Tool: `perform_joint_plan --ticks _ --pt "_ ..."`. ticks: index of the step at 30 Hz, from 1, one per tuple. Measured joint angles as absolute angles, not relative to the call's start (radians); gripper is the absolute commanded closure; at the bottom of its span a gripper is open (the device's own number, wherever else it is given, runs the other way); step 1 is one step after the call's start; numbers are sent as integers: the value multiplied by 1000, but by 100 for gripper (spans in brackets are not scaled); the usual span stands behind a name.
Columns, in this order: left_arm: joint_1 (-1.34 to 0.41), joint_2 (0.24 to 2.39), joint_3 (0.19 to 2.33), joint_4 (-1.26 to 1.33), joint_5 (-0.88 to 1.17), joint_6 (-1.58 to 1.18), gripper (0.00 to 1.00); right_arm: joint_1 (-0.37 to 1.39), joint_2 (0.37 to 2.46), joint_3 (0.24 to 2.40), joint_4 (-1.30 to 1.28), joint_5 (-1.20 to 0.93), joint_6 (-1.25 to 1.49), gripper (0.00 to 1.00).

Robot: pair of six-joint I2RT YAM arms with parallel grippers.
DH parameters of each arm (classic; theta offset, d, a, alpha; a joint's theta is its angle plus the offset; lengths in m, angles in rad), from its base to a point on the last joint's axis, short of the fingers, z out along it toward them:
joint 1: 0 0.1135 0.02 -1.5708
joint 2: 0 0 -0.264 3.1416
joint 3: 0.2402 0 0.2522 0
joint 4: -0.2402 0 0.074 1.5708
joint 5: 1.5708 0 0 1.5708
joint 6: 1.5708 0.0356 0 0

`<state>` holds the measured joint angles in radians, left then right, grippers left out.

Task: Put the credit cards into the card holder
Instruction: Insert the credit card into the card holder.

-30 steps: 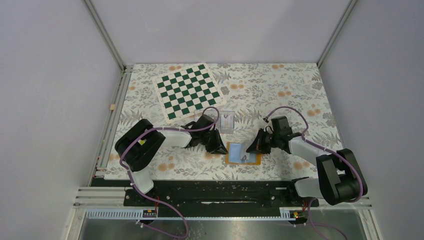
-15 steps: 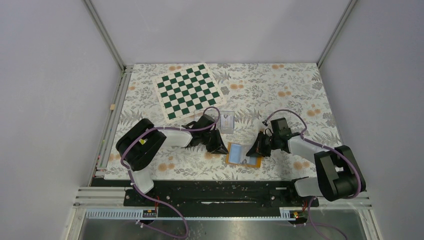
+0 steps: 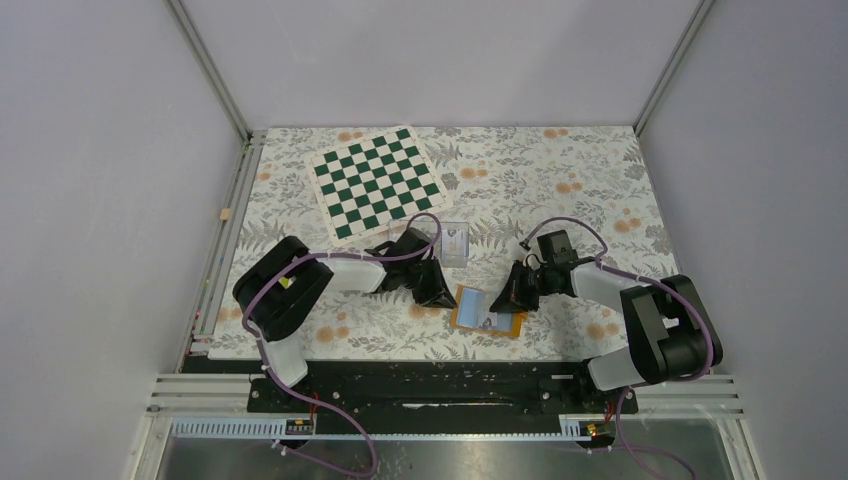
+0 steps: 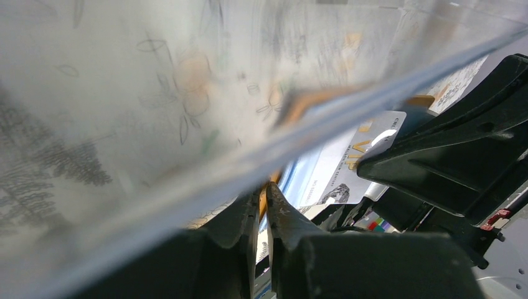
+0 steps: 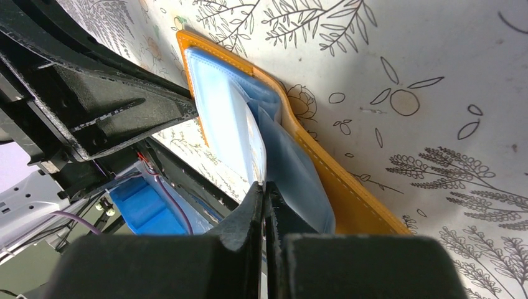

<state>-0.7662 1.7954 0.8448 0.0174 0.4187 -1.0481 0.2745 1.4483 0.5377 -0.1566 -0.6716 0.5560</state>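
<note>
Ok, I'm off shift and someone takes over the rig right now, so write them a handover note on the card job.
Left hand: shut on the open card holder at its left edge, steadying it.
Right hand: shut on a card, seemingly part way into the blue pocket.
Done: holder open, one card started.
Left: push it home, release; the clear box behind may hold another card.

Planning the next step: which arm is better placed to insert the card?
Right: the right gripper is shut on the card at the pocket; the left gripper pinches the card holder.
</note>
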Motion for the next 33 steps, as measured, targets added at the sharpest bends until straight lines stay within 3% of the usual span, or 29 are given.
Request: perform_joint_plan --ticks 33 --pt "-780 1755 767 107 366 -1096 96 341 1535 591 -47 -686 597 97"
